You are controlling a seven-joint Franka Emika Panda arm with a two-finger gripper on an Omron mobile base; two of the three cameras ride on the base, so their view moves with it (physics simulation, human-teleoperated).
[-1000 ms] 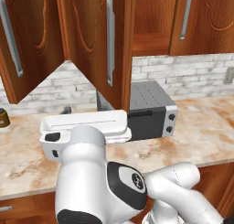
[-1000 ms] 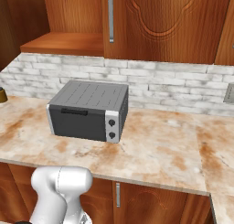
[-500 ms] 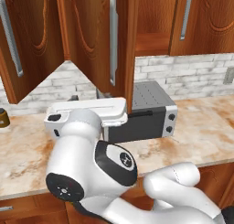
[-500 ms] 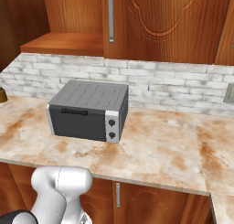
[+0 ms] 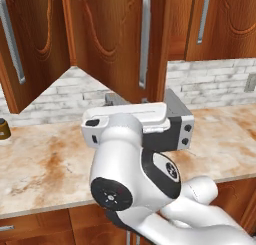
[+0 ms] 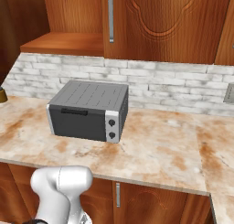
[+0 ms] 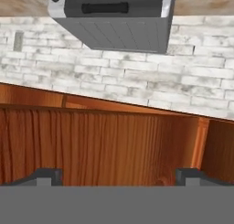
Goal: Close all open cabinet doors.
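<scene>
Grained reddish cabinet doors (image 5: pixel 115 44) ajar (carved curves), boxy grey toaster oven (image 6: pixel 89 109), pincer (image 7: pixel 118 176) spread wide.

Even, bright rendered light with no clear source lies over all three views. The marble counter (image 6: pixel 173 150) is shadowless, barely darker under the toaster oven (image 6: pixel 89 109) (a faint smudge). Wood is slightly dimmer in the hand view. Edges sharp, no glare or blur.

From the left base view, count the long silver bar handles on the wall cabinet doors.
3. One on the open door at far left, one on the open middle door, one on the closed door at right. More may lie outside the frame.
</scene>
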